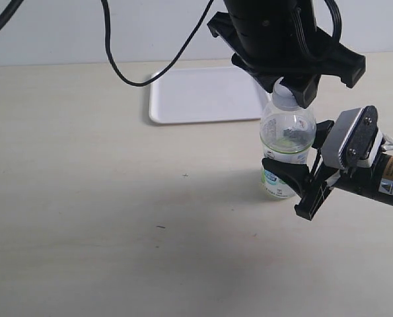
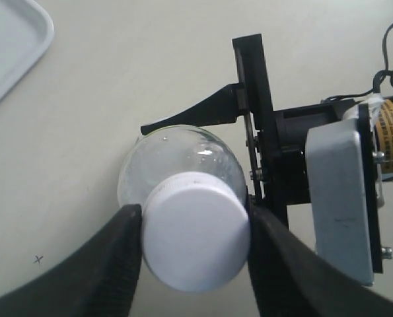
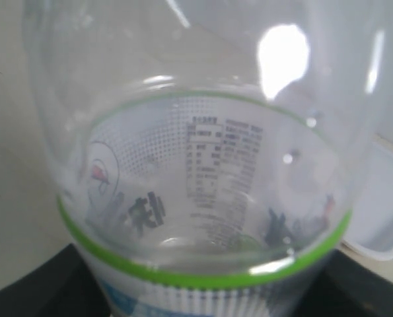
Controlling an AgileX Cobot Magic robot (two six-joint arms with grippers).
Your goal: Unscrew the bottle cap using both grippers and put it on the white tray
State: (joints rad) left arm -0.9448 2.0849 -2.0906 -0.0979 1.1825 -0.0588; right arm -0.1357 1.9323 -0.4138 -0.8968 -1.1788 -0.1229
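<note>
My right claw point(image 1: 300, 158) clamps the small clear plastic bottle point(image 1: 287, 129) upright so my left claw point(image 2: 195, 224), closed on its round white cap point(image 2: 196, 241), can twist.

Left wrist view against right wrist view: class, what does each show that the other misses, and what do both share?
Only the left wrist view shows the bottle cap, pinched by the left gripper. Only the right wrist view shows the printed label with its green band. Both show the clear bottle, a corner of the white tray and the table.
</note>
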